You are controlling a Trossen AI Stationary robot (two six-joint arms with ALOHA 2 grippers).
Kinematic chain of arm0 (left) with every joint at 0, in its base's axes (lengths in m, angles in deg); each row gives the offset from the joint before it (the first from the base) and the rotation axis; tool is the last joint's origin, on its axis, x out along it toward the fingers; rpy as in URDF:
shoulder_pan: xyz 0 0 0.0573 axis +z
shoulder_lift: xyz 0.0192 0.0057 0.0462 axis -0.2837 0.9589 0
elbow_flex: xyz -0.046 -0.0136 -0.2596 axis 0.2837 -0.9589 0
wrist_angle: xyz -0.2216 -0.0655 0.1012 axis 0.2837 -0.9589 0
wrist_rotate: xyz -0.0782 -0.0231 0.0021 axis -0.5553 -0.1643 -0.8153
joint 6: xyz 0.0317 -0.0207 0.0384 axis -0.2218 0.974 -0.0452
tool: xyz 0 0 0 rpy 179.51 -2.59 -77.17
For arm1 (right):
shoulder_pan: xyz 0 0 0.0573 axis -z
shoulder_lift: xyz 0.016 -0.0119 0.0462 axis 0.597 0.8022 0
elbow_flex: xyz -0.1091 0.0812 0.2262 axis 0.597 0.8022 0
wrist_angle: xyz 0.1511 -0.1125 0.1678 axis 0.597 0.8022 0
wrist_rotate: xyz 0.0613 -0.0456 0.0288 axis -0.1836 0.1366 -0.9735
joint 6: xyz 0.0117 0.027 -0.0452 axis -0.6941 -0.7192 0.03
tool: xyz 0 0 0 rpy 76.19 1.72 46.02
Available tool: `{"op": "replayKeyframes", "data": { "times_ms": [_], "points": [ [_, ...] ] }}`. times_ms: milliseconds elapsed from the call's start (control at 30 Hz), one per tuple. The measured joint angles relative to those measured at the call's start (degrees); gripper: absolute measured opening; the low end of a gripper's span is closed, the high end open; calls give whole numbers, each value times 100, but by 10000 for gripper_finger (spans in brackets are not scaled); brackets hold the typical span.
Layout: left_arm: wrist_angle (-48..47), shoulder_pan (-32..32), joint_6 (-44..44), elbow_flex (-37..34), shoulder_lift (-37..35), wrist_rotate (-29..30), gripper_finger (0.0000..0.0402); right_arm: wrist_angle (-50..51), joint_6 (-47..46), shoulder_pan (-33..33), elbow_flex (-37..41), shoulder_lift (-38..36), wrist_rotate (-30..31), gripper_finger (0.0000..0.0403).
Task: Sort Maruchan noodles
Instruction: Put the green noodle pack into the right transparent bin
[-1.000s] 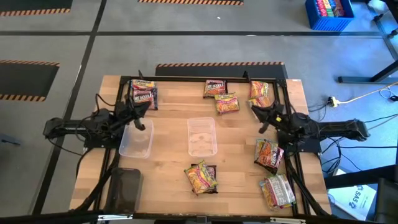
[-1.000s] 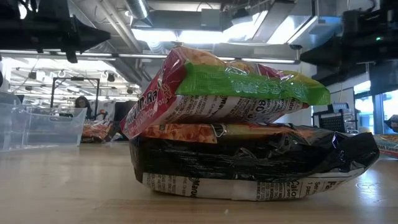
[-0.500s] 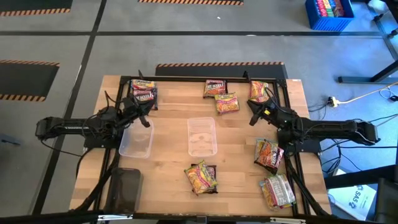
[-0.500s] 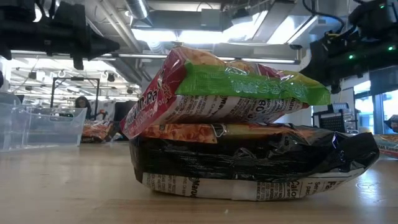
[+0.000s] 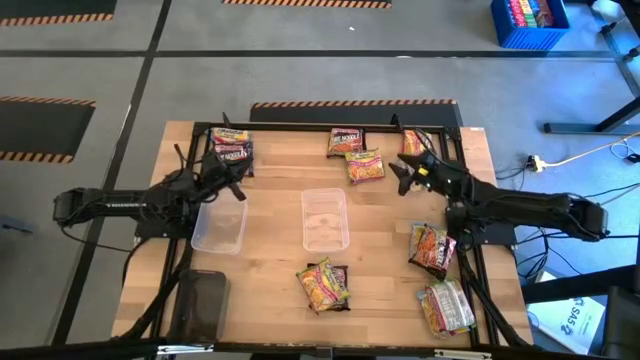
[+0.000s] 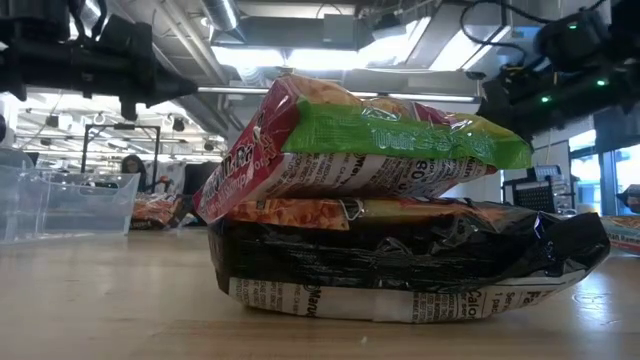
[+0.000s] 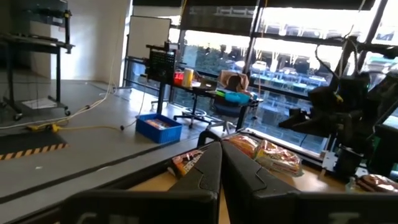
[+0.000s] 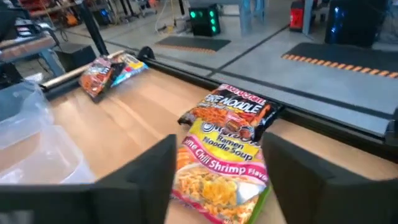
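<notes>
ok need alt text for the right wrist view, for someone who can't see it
Seen past the right gripper, whose two dark fingers stand open, two overlapping ramen packets lie on the wooden table: a lime chili shrimp packet in front, partly over a dark fire noodle packet. Farther off lies another packet, and close by at the left is the edge of a clear plastic tray.

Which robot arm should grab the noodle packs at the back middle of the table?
Probably the right. The right gripper is open and hovers just beside the two packets, which fill its wrist view. The left gripper is shut, farther away.
</notes>
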Motion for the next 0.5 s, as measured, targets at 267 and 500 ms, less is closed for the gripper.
{"op": "replayKeyframes", "data": {
  "times_ms": [267,500],
  "points": [
    [235,101,21,0,231,-277,4,721,215,704,-1092,1390,-793,331],
    [339,101,13,0,297,-336,4,1441,653,1227,-2033,2671,-1373,344]
  ]
}}
